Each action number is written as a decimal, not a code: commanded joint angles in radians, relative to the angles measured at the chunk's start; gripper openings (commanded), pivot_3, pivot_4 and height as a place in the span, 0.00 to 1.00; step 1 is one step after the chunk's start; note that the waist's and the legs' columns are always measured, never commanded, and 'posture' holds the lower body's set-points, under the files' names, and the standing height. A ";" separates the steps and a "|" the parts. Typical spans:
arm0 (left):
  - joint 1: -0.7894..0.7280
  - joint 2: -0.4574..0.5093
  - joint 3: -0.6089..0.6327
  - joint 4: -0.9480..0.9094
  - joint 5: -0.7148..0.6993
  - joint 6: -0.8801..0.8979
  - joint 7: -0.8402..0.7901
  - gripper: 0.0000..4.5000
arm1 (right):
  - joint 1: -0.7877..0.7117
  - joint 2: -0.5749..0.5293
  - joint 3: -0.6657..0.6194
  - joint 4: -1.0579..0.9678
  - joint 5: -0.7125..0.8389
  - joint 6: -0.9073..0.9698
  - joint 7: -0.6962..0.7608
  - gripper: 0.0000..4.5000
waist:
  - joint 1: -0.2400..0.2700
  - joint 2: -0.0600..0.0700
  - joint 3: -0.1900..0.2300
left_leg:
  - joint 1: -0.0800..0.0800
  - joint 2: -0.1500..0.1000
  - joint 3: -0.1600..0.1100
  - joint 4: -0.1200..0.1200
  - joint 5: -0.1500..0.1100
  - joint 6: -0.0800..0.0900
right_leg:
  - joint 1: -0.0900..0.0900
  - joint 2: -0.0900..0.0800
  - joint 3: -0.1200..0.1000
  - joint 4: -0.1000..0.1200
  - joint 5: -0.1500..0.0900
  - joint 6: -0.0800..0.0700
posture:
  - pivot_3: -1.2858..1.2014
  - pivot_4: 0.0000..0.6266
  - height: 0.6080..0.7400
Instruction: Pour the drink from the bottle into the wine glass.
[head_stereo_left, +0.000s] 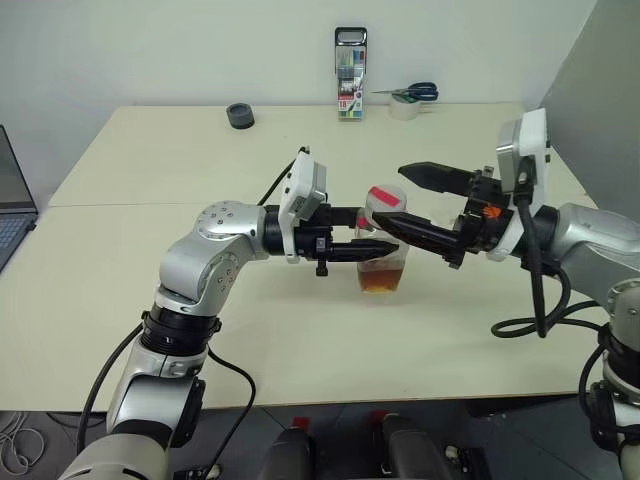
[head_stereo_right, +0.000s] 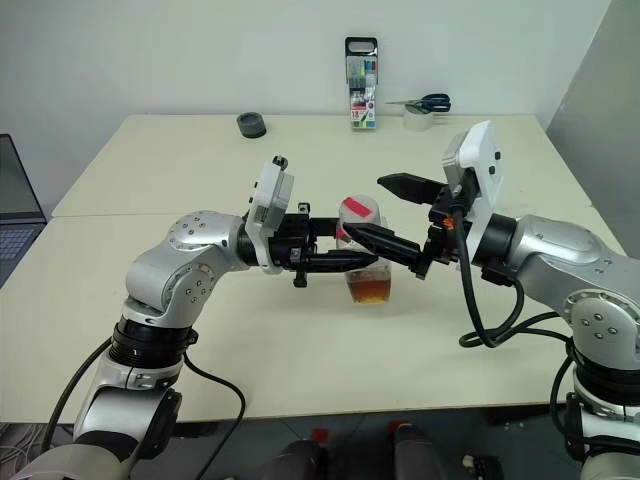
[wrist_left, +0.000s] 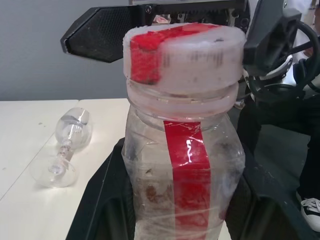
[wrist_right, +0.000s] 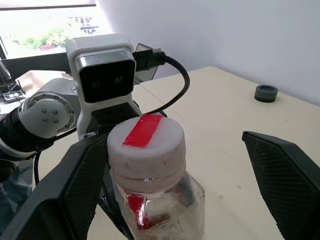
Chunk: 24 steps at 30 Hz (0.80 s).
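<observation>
Bottle (head_stereo_left: 383, 240): upright above the table (head_stereo_left: 150, 200), capped, drink (head_stereo_left: 380, 280) inside.
Left gripper (head_stereo_left: 385, 240): clamped on the bottle.
Right gripper (head_stereo_left: 405, 200): fingers apart around the cap (wrist_right: 145, 137).
Glass (wrist_left: 67, 150): lying sideways, empty.
Left: uncapping, righting the glass, pouring.

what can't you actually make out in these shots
- Bottle: its middle is covered by the left gripper shut on it, head views.
- Cap: whether the right gripper touches it; its open fingers stand either side.
- Wine glass: lying on its side, whether it is cracked is too small to tell, left wrist view.
- Marker case: print too small.
</observation>
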<state>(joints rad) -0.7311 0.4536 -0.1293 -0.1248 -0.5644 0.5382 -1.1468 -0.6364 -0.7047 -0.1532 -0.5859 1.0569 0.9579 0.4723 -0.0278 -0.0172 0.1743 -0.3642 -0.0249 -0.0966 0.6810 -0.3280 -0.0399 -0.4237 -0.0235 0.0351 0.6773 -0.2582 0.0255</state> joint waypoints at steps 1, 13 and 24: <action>-0.029 0.005 0.015 -0.034 -0.010 -0.011 -0.002 0.40 | -0.004 -0.020 -0.043 -0.017 0.030 -0.009 -0.003 0.99 | 0.000 0.000 0.000 | 0.000 0.000 0.000 0.000 0.000 0.000 | 0.000 0.000 0.000 0.000 0.000 0.000 | 0.52 0.24 1.00; -0.031 0.003 0.013 -0.029 -0.007 -0.014 0.002 0.40 | 0.001 -0.059 -0.048 -0.027 0.095 -0.007 0.003 0.99 | 0.000 0.000 0.000 | 0.000 0.000 0.000 0.000 0.000 0.000 | 0.000 0.000 0.000 0.000 0.000 0.000 | 0.52 0.24 1.00; -0.041 0.000 0.012 -0.020 -0.006 -0.014 0.000 0.40 | -0.039 0.015 0.033 -0.021 0.060 -0.039 -0.027 0.99 | 0.000 0.000 0.000 | 0.000 0.000 0.000 0.000 0.000 0.000 | 0.000 0.000 0.000 0.000 0.000 0.000 | 0.52 0.24 1.00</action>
<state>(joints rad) -0.7446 0.4547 -0.1294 -0.1247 -0.5646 0.5382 -1.1465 -0.6538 -0.6923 -0.1127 -0.5913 1.1343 0.9484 0.4449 -0.0281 -0.0172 0.1743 -0.3643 -0.0248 -0.0966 0.6810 -0.3280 -0.0399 -0.4238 -0.0234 0.0350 0.6772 -0.2582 0.0256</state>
